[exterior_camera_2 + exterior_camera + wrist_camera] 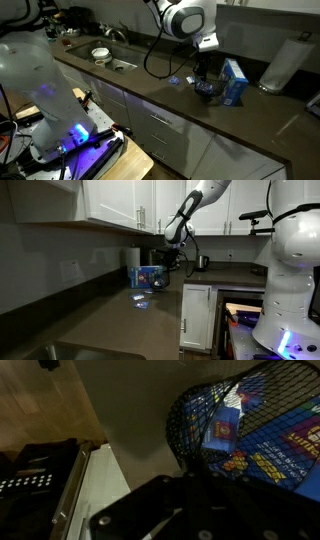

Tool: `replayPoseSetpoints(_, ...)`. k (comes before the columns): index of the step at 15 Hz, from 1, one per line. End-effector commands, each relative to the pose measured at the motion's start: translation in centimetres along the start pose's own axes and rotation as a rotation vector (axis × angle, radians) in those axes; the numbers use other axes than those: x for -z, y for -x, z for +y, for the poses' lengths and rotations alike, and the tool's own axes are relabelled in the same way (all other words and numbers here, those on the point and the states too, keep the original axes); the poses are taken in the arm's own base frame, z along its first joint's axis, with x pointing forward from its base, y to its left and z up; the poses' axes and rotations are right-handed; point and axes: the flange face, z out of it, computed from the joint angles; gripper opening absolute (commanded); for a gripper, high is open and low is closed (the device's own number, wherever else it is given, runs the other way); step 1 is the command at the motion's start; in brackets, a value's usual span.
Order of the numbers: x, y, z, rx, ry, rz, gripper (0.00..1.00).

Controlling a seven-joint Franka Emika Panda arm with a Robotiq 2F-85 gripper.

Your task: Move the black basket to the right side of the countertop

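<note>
The black basket is a round wire-mesh bowl, and the wrist view shows it at the upper right. Its near rim runs down into my dark gripper, which looks shut on the rim. Through the mesh I see the blue box. In both exterior views the gripper hangs over the basket, right beside the blue box on the dark countertop. I cannot tell whether the basket touches the counter.
A small packet lies on the counter near the basket. A paper towel roll and a kettle stand at the back. A sink and a white bowl are further along. White cabinets hang above.
</note>
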Motion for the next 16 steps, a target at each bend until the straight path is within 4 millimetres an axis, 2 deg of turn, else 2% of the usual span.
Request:
replayPoseSetpoints(1, -1.0, -1.7, -1.9, -0.072, -0.027, 0.036, 0.01)
replayPoseSetpoints(5, -2.5, -1.9, -2.9, -0.088, -0.027, 0.072, 0.01)
replayPoseSetpoints(10, -4.0, -1.2, -2.3, -0.050, -0.004, 0.131, 0.01)
replayPoseSetpoints(16, -3.8, -2.1, -1.6, -0.042, 0.016, 0.194, 0.01)
